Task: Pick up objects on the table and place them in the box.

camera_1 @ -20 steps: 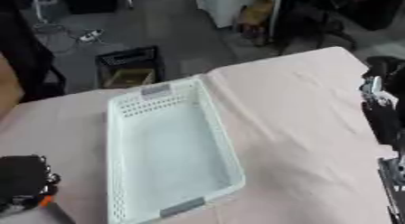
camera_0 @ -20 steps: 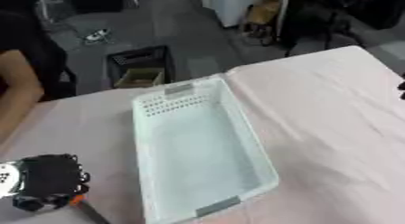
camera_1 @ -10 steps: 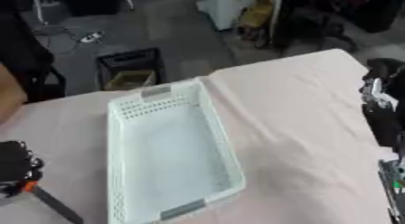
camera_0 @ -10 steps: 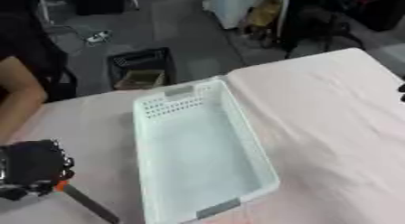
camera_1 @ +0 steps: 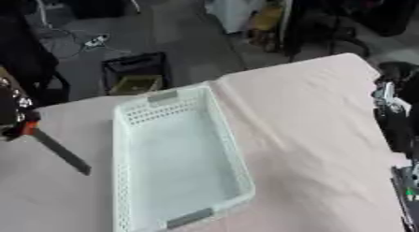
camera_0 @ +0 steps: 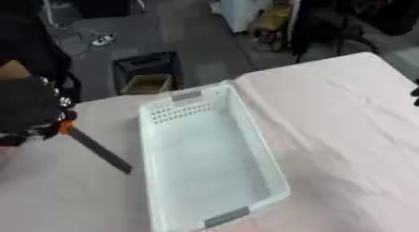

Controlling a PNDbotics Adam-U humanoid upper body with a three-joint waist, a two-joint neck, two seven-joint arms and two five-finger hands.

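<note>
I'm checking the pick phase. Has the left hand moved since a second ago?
Yes. The left hand, shut on a dark rod with an orange collar, has risen from beside the white basket's near corner to level with its far end.

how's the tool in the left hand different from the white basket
The dark tool is thin and stick-like with an orange part near the left hand; the white basket is broad, open-topped and perforated. The tool is held at one end and slants down toward the table; the basket lies flat on it. The tool is dark, the basket pale. Both are elongated.
</note>
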